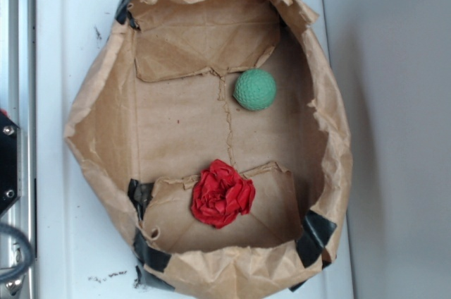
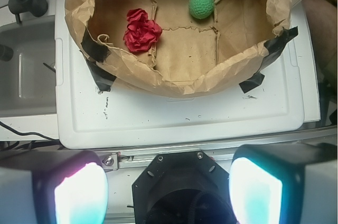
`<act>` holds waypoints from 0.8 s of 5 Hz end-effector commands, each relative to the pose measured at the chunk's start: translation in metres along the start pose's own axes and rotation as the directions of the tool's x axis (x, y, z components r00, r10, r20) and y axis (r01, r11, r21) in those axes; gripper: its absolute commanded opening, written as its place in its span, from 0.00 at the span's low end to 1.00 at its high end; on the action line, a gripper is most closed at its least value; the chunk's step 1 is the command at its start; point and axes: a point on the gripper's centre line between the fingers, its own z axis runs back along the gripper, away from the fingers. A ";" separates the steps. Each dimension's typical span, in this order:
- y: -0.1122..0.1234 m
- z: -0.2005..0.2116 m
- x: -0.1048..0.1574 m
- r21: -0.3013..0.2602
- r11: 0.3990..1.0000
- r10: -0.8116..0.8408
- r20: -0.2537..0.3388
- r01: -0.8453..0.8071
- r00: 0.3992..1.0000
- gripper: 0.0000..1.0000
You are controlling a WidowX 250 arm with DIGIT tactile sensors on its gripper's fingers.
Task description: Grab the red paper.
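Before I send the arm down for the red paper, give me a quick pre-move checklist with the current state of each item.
1. Red paper in sight, inside the brown paper bag: ok.
2. Nothing lying on top of the red paper: ok.
3. Red paper apart from the green ball, which lies toward the other end of the bag: ok.
4. End effector open and empty, both fingers spread in the wrist view: ok.
5. End effector above the target: not ok; in the wrist view it sits outside the bag, off the white tray.
6. Bag wall height against the descent path: cannot tell.
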 end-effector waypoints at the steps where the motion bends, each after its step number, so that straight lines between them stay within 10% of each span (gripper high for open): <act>1: 0.000 0.000 0.000 0.000 1.000 0.000 0.000 0.000 1.000 1.00; 4: -0.007 -0.050 0.145 -0.031 1.000 -0.003 0.086 0.006 0.996 1.00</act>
